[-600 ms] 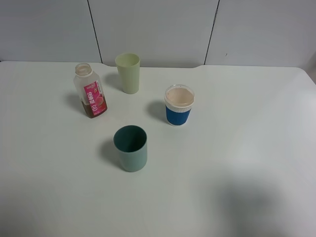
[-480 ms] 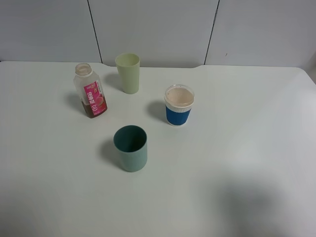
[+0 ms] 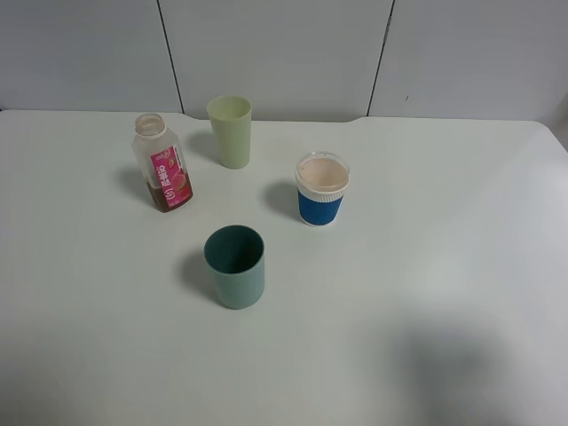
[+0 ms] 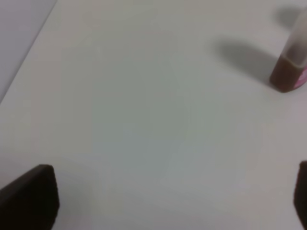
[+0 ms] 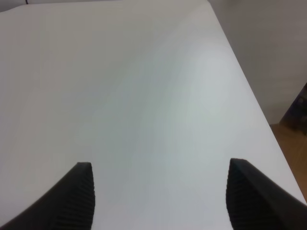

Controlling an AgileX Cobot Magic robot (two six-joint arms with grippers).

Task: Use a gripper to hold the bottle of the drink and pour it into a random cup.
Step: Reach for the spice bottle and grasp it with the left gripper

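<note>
While the left black gripper (image 4: 165,201) and right black gripper (image 5: 160,191) hang spread and empty, the small clear capless plastic bottle (image 3: 163,175) of brown drink (image 3: 174,199) stands at 11 o'clock from the teal-green plastic tumbler (image 3: 235,266), so an off-centre grab could probably topple and spill it.

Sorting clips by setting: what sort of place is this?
Probably a lab or test workspace rather than a home: a plain white table, grey wall panels behind it, and a capless tea bottle set out like a prop.
</note>
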